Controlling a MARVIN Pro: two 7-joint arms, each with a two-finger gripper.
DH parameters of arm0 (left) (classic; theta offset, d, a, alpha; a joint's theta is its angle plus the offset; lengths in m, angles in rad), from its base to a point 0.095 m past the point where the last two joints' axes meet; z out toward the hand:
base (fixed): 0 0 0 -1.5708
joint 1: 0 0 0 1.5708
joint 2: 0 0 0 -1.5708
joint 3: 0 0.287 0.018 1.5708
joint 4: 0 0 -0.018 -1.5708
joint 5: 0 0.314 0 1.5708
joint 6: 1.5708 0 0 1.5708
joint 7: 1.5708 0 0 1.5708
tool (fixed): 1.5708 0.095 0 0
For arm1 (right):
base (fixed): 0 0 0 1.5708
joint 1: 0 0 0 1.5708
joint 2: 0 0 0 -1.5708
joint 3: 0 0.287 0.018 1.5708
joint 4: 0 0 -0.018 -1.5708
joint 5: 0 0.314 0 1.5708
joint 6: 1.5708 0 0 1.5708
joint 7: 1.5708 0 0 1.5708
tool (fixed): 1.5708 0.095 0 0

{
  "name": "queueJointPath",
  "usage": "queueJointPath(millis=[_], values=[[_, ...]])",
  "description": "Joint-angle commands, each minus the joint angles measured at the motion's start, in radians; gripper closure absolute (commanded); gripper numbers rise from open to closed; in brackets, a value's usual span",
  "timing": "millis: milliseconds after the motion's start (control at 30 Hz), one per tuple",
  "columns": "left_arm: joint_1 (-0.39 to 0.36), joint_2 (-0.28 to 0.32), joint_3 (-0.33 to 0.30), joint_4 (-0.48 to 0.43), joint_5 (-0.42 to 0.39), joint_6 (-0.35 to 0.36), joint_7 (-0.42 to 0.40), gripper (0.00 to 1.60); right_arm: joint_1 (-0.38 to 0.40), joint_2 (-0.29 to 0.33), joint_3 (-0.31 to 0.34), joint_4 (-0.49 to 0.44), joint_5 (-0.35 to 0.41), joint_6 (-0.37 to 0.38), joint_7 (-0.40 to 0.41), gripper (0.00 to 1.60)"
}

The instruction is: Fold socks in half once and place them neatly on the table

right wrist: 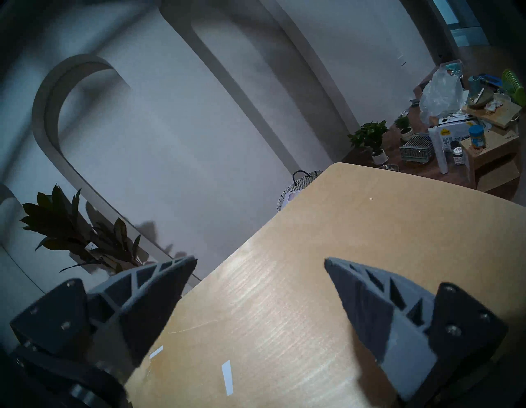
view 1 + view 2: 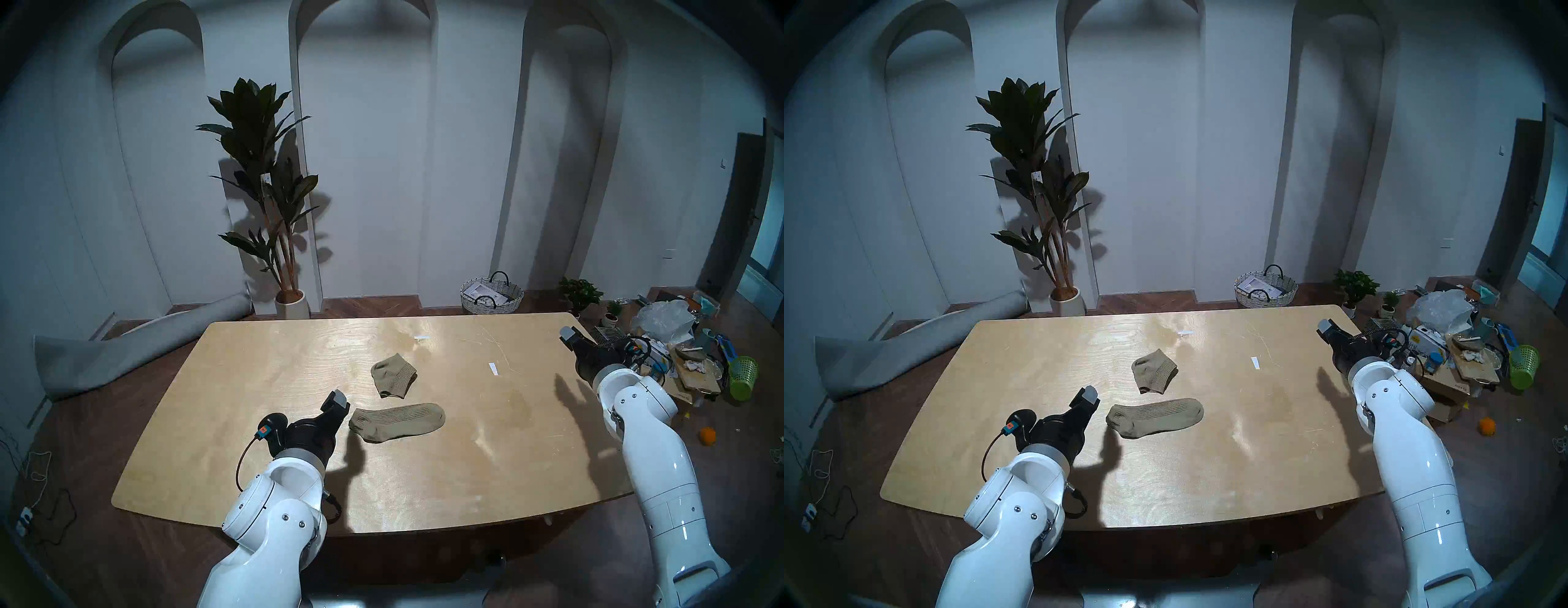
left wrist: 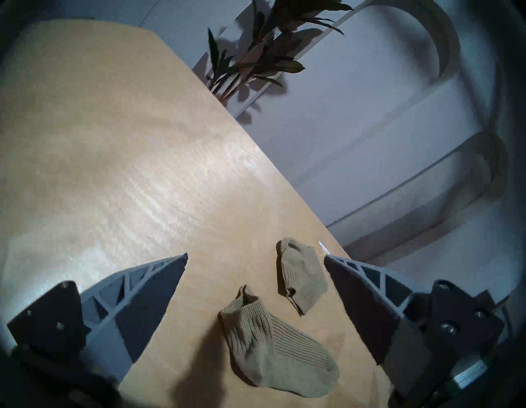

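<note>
L gripper [image 3: 255, 257] spread open, empty, hovering by unfolded sock [image 3: 273, 346]; R gripper [image 1: 260, 262] open too. L wrist view shows both socks.

Wicker basket [image 1: 299, 186] partly hidden behind table [image 1: 370, 228].

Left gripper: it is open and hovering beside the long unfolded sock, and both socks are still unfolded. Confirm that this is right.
Not quite. The left gripper is open beside the long unfolded sock, but only that one is unfolded. The farther sock already lies doubled over, shorter and thicker, on the table. The head view shows it, and the left wrist view confirms it.
</note>
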Motion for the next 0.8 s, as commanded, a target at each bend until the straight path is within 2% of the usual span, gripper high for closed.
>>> queueJointPath(millis=[0,367,767], values=[[-0.014,-0.017,-0.003,0.013,-0.105,-0.023,-0.053,0.0,0.07,0.022,-0.017,0.008,-0.012,-0.021,0.066,0.0],[-0.069,-0.003,0.043,0.075,-0.093,-0.017,-0.008,0.0,0.095,0.036,-0.02,0.024,-0.02,-0.038,0.097,0.0],[-0.157,-0.012,0.074,0.144,-0.079,0.003,0.06,0.0,0.104,0.049,0.009,0.041,-0.029,-0.05,0.119,0.0]])
